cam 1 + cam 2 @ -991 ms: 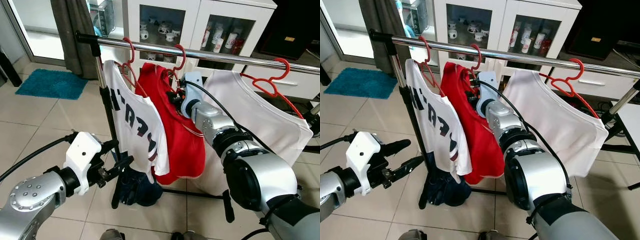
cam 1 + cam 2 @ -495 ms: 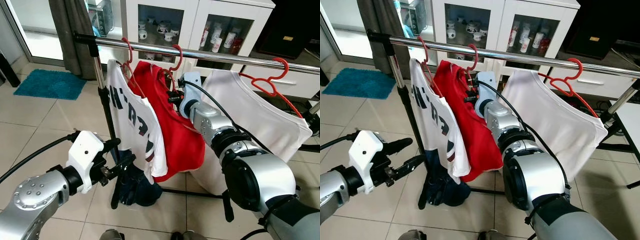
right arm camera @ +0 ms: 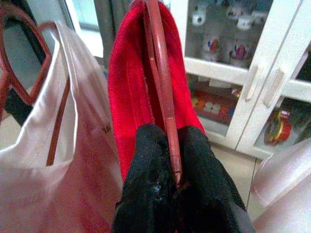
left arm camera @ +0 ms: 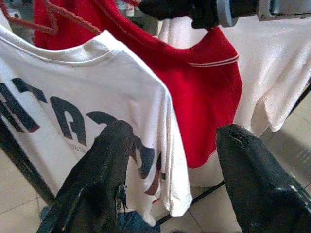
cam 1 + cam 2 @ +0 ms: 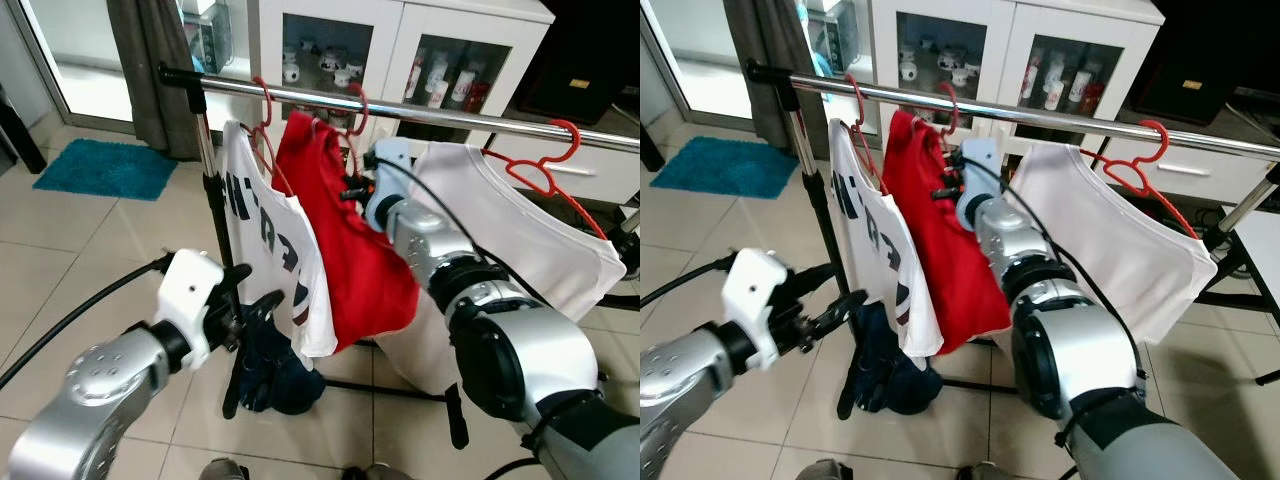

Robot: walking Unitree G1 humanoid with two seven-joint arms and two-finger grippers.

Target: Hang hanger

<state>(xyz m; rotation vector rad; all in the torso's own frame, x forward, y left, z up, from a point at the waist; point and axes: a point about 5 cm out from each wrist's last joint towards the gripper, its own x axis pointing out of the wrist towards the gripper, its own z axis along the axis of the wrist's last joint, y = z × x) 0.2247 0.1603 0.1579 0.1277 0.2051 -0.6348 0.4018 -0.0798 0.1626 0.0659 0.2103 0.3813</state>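
Observation:
A red hanger carries a red shirt, and its hook lies over the chrome rail. My right gripper is shut on the hanger's arm just below the hook. In the right wrist view its fingertips pinch the red hanger bar. My left gripper is open, low and close to a white shirt with dark lettering. The left wrist view has its two fingers spread in front of that shirt.
A plain white shirt on another red hanger hangs on the rail to the right. Dark clothes lie at the rack's foot. Behind stand a glass-door cabinet, a grey curtain and a teal mat.
The red shirt has swung, its hem now up and to the right. My left arm has moved in slightly toward the lettered shirt. The right gripper keeps its hold.

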